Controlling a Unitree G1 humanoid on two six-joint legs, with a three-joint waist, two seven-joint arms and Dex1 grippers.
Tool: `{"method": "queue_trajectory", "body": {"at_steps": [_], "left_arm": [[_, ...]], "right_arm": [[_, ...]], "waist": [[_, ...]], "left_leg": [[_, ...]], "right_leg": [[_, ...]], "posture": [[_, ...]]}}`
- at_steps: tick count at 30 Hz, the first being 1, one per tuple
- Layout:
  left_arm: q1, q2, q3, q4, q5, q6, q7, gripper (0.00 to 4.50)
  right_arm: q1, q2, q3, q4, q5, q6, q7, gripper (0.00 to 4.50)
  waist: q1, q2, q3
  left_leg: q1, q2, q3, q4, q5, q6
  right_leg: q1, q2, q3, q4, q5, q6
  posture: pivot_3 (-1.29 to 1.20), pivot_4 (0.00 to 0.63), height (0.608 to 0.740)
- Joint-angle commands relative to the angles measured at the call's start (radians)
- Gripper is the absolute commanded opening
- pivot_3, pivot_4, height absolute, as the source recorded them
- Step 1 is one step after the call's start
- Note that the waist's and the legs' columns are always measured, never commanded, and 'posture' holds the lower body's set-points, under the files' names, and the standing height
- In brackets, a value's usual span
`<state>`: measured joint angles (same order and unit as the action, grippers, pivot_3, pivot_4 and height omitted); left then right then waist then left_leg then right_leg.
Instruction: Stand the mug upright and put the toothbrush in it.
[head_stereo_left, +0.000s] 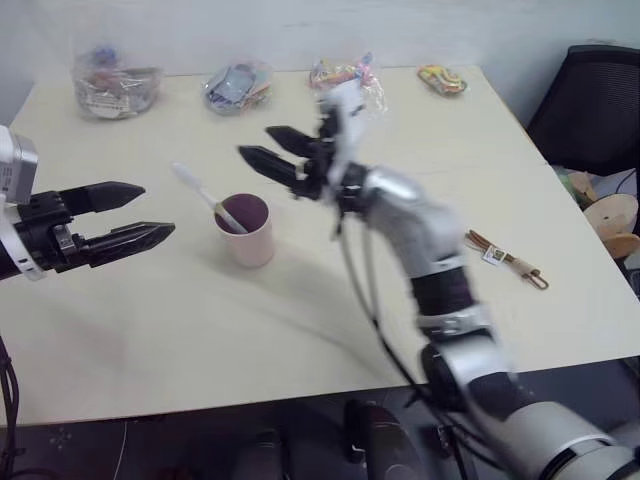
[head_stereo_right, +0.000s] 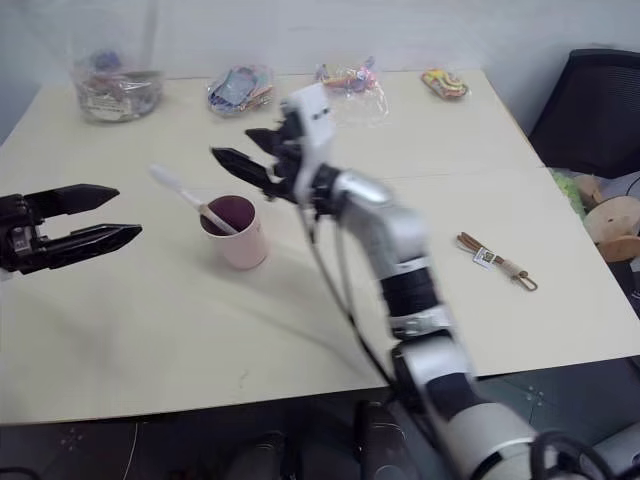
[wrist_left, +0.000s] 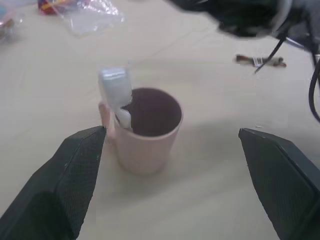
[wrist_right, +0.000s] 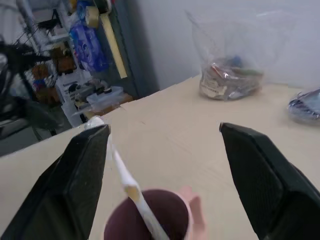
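The mug (head_stereo_left: 249, 230) stands upright toward the middle of the table (head_stereo_left: 180, 330), and the toothbrush (head_stereo_left: 204, 196) leans inside it, head poking out over the rim. The right gripper (head_stereo_left: 272, 153) hangs just beside and above the mug, jaws wide and empty. Nearer the table's left edge, the left gripper (head_stereo_left: 138, 214) points at the mug with jaws spread wide, holding nothing.

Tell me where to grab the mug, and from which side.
Grip the mug across its round body from the robot's left, below the rim. It stands upright; the toothbrush leans out over the rim there, and the open left tool already faces it.
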<state>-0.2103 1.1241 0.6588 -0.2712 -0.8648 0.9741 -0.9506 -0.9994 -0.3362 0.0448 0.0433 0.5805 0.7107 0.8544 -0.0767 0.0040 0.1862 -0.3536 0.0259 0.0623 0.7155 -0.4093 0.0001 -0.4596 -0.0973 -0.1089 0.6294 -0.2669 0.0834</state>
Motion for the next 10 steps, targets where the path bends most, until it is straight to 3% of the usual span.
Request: {"method": "queue_trajectory", "body": {"at_steps": [1,5,10], "left_arm": [[0.069,0.065,0.092,0.018,0.040,-0.036,-0.106,4.50],[0.186,0.113,0.168,0.056,0.121,-0.091,-0.225,4.50],[0.237,0.128,0.207,0.087,0.167,-0.137,-0.299,4.50]], "right_arm": [[0.045,-0.246,-0.003,-0.108,0.077,0.085,0.290,3.66],[0.124,-0.492,0.028,-0.068,-0.004,-0.003,0.487,3.66],[0.155,-0.540,0.017,-0.010,-0.070,-0.074,0.500,3.66]], "waist": [[0.008,0.000,0.000],[0.022,0.000,0.000],[0.022,0.000,0.000]], "left_leg": [[0.000,0.000,0.001,0.000,0.000,0.000],[0.001,0.001,0.009,-0.001,0.000,0.000],[0.003,0.002,0.017,-0.001,0.000,0.000]], "right_leg": [[0.000,0.001,0.000,-0.001,0.000,0.000],[0.000,0.002,0.000,-0.002,0.000,0.000],[-0.001,0.003,0.003,0.001,0.000,0.000]], "posture": [[0.00,0.150,0.740],[0.00,0.150,0.740],[0.00,0.150,0.740]]}}
